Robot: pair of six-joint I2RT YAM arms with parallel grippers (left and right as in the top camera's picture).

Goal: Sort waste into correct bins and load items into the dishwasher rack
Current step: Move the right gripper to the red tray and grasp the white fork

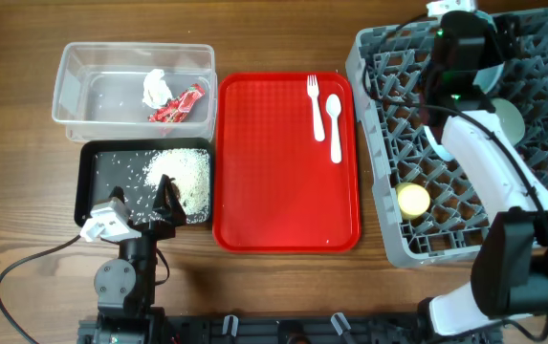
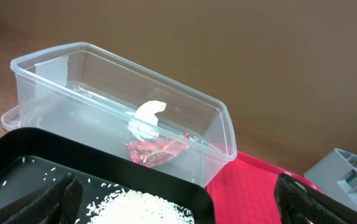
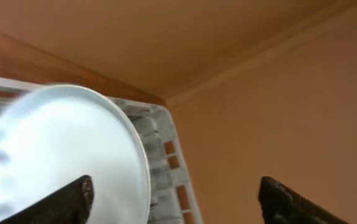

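The clear tub [image 1: 135,59] at the back left holds a white tissue [image 1: 156,88] and a red wrapper [image 1: 178,105]; both also show in the left wrist view, tissue [image 2: 148,117] and wrapper [image 2: 156,151]. The black tray [image 1: 97,177] holds a heap of rice [image 1: 186,172]. My left gripper [image 1: 164,201] is open and empty, low over the tray's near edge. A white fork [image 1: 314,100] and spoon [image 1: 334,124] lie on the red tray. My right gripper [image 3: 178,199] is open over the grey rack's [image 1: 388,191] far side, beside a light blue plate [image 3: 60,149] standing on edge. A yellow cup [image 1: 412,199] and a pale green bowl [image 1: 509,121] sit in the rack.
The flat red serving tray [image 1: 283,191] lies between the black tray and the rack. The right arm's white links stretch across the rack's right half and hide part of its contents. A cable loops on the table at the front left [image 1: 15,277].
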